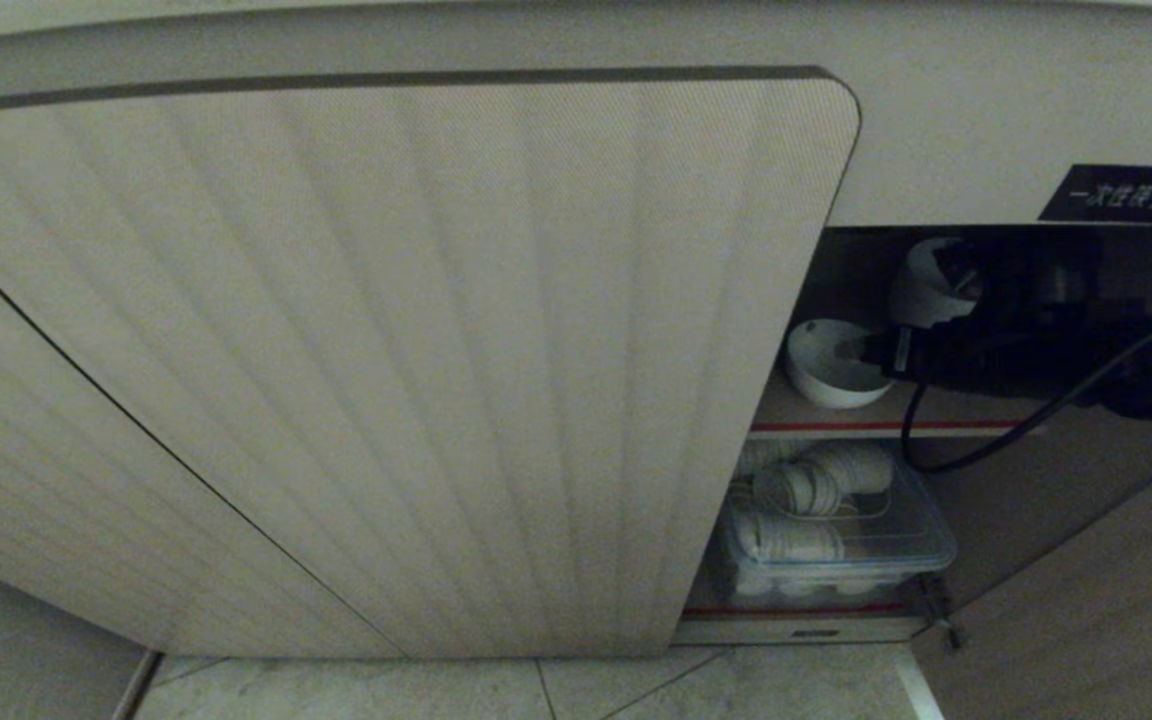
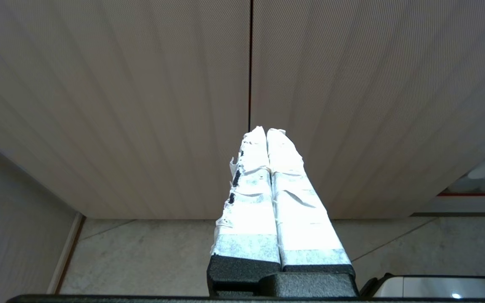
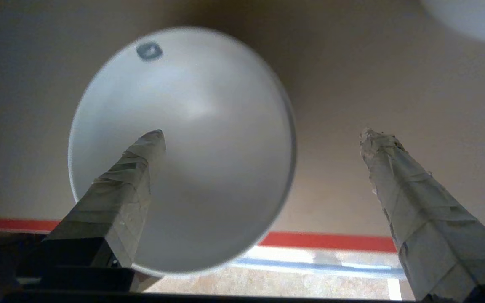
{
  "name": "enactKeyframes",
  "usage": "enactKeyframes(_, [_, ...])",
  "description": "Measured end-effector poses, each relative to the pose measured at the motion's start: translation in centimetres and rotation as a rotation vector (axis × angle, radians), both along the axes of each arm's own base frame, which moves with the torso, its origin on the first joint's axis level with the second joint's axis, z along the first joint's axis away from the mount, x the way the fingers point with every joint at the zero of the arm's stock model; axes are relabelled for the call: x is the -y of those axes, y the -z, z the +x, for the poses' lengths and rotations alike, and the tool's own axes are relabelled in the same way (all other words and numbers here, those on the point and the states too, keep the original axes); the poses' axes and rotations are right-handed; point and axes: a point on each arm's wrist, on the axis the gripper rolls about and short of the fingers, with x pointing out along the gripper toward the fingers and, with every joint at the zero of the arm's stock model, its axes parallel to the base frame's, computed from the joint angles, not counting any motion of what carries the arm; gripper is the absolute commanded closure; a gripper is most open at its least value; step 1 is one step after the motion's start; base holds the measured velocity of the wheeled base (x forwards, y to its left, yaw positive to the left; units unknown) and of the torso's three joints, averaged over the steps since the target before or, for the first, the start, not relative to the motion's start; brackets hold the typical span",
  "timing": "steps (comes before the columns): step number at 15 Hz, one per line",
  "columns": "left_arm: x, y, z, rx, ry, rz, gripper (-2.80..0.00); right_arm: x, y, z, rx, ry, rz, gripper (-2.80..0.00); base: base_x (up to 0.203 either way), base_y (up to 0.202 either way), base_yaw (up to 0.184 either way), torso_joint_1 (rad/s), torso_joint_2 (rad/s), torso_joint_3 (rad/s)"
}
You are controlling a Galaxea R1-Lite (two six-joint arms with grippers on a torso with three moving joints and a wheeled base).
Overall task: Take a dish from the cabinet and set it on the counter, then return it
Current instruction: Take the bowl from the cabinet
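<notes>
The dish [image 1: 829,372] sits on the upper, red-edged shelf [image 1: 836,420] of the cabinet [image 1: 386,350], just inside the open doorway, mouth up and tipped slightly outward — round, so no long axis shows. The right gripper [image 3: 263,139] reaches into that shelf with its taped fingers [image 3: 137,168] wide apart; one finger lies over the bowl's hollow, the other stands clear beside it, nothing clamped. The left gripper [image 2: 266,132] hangs before the ribbed doors, fingers pressed together. Below, a clear tub [image 1: 836,545] holds more white bowls.
</notes>
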Motion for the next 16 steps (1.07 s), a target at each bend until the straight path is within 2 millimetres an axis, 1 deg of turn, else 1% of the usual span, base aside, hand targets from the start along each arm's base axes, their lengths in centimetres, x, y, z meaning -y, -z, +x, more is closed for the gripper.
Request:
enactKeyframes(9, [0.0, 0.0, 0.0, 0.0, 0.0, 0.0, 0.0, -0.1, 0.4, 1.1, -0.042, 0.001, -0.008, -2.8, 0.0, 0.0, 0.0, 0.0, 0.0, 0.0])
enactKeyframes(12, [0.0, 0.0, 0.0, 0.0, 0.0, 0.0, 0.0, 0.0, 0.8, 1.4, -0.054, 0.048, -0.029, -2.8, 0.0, 0.0, 0.0, 0.0, 0.0, 0.0])
enactKeyframes(16, [0.0, 0.0, 0.0, 0.0, 0.0, 0.0, 0.0, -0.2, 0.9, 1.8, -0.066, 0.047, -0.03, -2.8, 0.0, 0.0, 0.0, 0.0, 0.0, 0.0])
